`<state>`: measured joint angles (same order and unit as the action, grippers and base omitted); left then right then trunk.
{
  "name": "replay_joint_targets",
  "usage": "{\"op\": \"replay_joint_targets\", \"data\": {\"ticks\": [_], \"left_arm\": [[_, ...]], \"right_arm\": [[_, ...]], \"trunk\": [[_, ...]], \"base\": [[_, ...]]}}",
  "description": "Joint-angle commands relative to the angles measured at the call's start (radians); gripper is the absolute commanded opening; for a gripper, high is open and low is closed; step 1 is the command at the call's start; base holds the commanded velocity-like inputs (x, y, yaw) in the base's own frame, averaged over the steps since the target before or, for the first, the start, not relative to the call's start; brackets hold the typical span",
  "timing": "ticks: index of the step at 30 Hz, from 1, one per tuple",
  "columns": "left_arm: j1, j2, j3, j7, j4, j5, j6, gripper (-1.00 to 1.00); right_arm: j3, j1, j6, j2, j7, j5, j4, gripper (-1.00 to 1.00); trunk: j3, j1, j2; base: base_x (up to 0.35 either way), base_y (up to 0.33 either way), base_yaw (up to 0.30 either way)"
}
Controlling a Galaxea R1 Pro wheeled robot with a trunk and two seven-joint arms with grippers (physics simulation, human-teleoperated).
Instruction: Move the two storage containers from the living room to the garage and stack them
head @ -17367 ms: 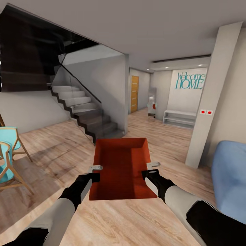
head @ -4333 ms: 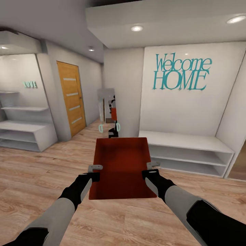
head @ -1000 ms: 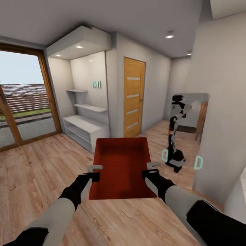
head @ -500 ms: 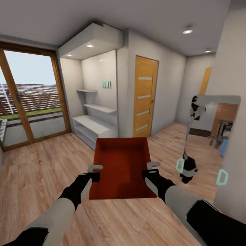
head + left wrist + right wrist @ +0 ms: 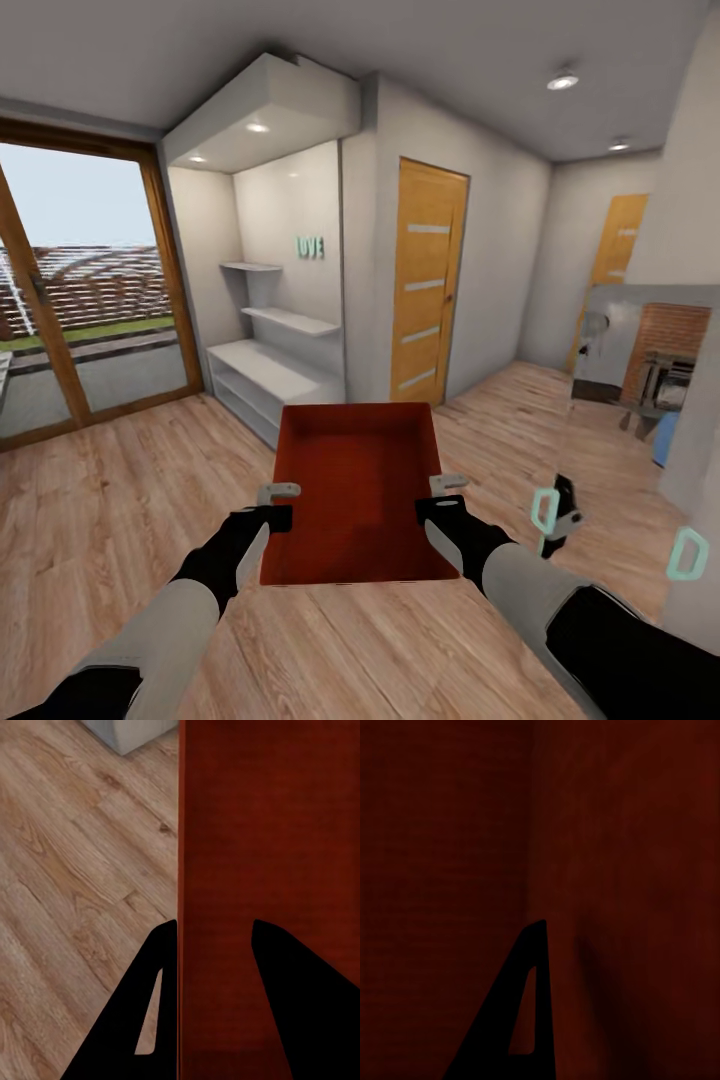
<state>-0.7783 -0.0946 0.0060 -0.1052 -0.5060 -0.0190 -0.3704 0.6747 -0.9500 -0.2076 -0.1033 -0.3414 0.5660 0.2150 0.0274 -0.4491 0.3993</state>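
One orange-red storage container (image 5: pixel 355 490), lidless and empty, hangs level in front of me above light wood-plank flooring. My left gripper (image 5: pixel 280 497) is shut on its left long wall and my right gripper (image 5: pixel 447 488) is shut on the right long wall. In the left wrist view the left gripper (image 5: pixel 214 937) straddles the container (image 5: pixel 270 832) wall, one finger outside and one inside. The right wrist view has the dark red container interior (image 5: pixel 622 832) close up, with one finger (image 5: pixel 484 1061) against it. The garage is out of view.
A wood-panelled door (image 5: pixel 430 285) stands shut ahead. White built-in shelves (image 5: pixel 265 375) fill a niche to its left. A glass sliding door (image 5: pixel 90 290) is at far left. A second wooden door (image 5: pixel 615 250) and a mirror panel (image 5: pixel 640 400) are at right.
The whole view has swung left, so the door and mirror have slid right in the picture. Both grippers hold the container as before.
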Motion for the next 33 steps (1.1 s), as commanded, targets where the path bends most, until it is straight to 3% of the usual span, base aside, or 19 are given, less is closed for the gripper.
{"op": "replay_joint_targets", "data": {"ticks": [1, 33], "left_arm": [[0.001, 0.001, 0.003, -0.008, 0.001, -0.006, -0.005, -1.0], [0.001, 0.001, 0.002, -0.008, 0.004, -0.006, -0.005, -1.0]], "right_arm": [[-0.017, -0.001, 0.034, 0.022, -0.007, -0.02, 0.004, -1.0], [-0.017, -0.001, 0.034, 0.022, -0.007, -0.02, 0.004, -1.0]], "trunk": [[0.0, -0.001, 0.001], [0.0, -0.001, 0.001]], "base": [[0.322, 0.0, 0.0], [0.322, 0.0, 0.0]]}}
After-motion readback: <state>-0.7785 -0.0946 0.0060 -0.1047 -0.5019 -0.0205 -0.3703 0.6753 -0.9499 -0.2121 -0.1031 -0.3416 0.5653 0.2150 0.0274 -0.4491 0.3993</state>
